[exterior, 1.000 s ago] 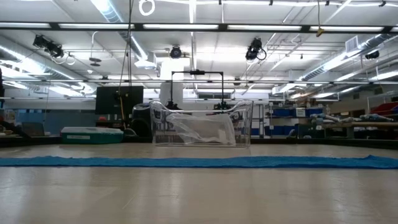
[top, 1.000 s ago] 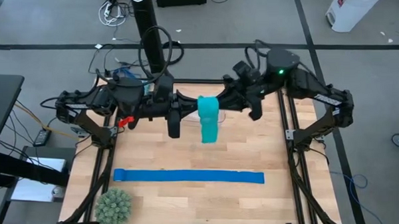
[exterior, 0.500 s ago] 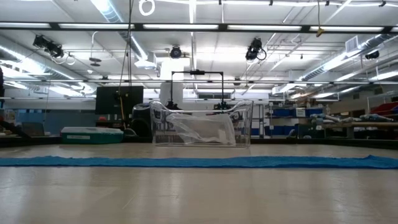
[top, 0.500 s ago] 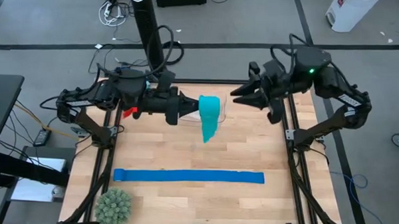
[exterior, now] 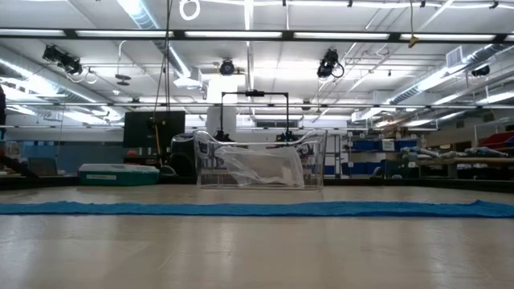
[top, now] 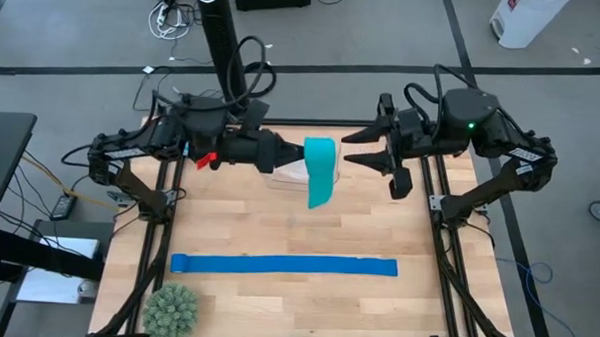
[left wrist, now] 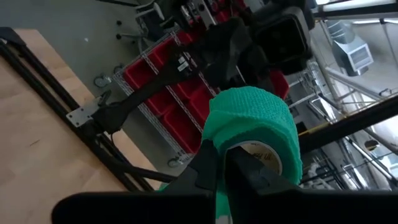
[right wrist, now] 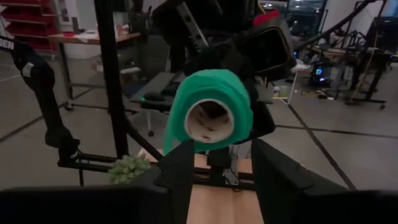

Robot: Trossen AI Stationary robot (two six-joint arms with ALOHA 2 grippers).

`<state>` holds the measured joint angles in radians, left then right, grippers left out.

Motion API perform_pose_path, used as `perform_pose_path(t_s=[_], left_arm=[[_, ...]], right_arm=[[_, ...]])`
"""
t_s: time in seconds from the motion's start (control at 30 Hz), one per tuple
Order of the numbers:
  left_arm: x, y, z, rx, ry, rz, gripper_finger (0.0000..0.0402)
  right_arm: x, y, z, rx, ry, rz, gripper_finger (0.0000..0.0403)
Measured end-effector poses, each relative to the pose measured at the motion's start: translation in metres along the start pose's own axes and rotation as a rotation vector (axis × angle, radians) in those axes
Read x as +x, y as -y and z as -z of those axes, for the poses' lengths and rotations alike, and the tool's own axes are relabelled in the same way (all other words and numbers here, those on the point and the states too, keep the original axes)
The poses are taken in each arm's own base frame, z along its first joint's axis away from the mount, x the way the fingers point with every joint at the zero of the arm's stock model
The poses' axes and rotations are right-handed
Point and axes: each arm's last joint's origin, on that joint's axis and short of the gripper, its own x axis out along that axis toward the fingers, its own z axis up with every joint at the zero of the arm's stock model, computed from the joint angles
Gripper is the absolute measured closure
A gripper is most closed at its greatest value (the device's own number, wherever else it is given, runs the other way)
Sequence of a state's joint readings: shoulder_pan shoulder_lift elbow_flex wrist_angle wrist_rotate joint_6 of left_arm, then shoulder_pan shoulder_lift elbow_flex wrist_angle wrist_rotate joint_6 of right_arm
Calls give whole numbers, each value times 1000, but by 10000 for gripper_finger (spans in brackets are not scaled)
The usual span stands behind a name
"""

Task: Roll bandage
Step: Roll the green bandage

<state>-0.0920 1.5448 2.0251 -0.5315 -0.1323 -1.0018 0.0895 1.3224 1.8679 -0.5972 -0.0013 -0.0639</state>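
Since the earlier frame the right gripper [top: 356, 148] has let go of the bandage [top: 320, 169] and backed off to the right; its fingers [right wrist: 181, 167] now stand spread, just beside the roll and aimed at its open cardboard core [right wrist: 210, 121]. Left gripper [top: 292, 154] holds the partly wound teal roll above the far middle of the table [top: 275, 303], fingers pressed together on the roll's wall, one inside the core, so the loose tail hangs free for the next wrap. Royal-blue strip [top: 284, 265] lies flat nearer; spiky green ball [top: 170, 310] at near left.
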Motion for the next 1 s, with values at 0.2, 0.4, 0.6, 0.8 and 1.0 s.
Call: perform_pose_path(t_s=[0.2,0.4,0.6,0.8,1.0], left_arm=[[1,-4,-2,1,-17,-21,379],[1,-4,-2,1,-16,-19,379],[1,-4,-2,2,-16,-20,379],[0,-3,-2,2,-13,-14,378],[0,-4,-2,42,-13,-20,378]], right_arm=[[2,1,-3,-28,30,19,212],[17,3,1,-61,27,56,182],[32,3,3,-77,46,54,177],[36,3,0,-121,85,53,190],[36,3,1,-124,83,39,241]])
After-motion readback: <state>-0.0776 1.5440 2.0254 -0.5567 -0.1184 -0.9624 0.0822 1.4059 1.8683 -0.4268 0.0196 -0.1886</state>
